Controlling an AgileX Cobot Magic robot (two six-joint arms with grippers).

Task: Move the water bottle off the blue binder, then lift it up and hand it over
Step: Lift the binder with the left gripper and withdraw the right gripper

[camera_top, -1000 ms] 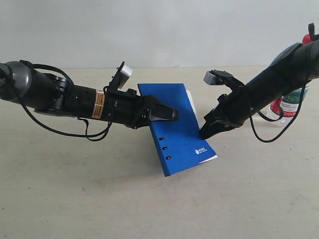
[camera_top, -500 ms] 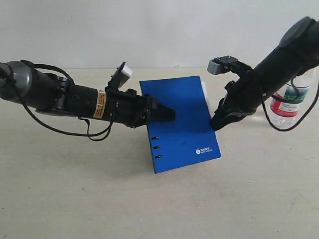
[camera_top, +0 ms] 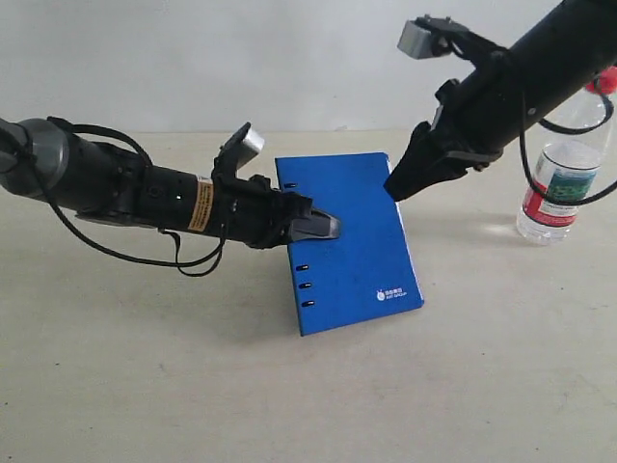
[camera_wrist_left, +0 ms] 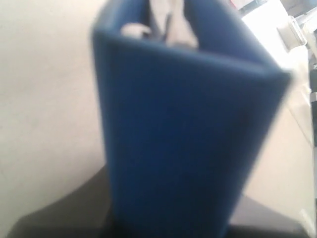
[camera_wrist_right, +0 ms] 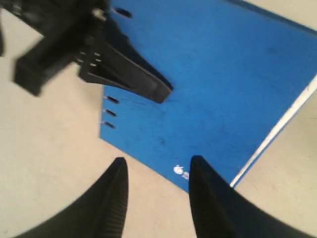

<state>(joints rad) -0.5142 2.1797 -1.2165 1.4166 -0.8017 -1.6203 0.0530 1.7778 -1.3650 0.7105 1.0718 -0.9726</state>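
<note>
The blue binder (camera_top: 357, 246) is tilted over the table, and my left gripper (camera_top: 326, 227) is shut on its holed edge. In the left wrist view the binder (camera_wrist_left: 188, 139) is blurred and fills most of the frame. My right gripper (camera_top: 397, 186) hangs open and empty above the binder's far right corner, touching nothing. The right wrist view looks down between its fingertips (camera_wrist_right: 157, 166) onto the binder (camera_wrist_right: 228, 69) and the left gripper's finger (camera_wrist_right: 133, 74). The water bottle (camera_top: 559, 183) stands upright on the table to the right, off the binder, its red cap partly behind the right arm.
The beige table (camera_top: 145, 386) runs up to a plain white wall behind. The right arm slants down from the upper right, crossing in front of the bottle's top. A cable loops down from that arm in front of the bottle.
My right gripper has risen up and back from the binder's right edge. The binder has turned to face the camera more squarely, still in the left gripper. The bottle is now less hidden.
</note>
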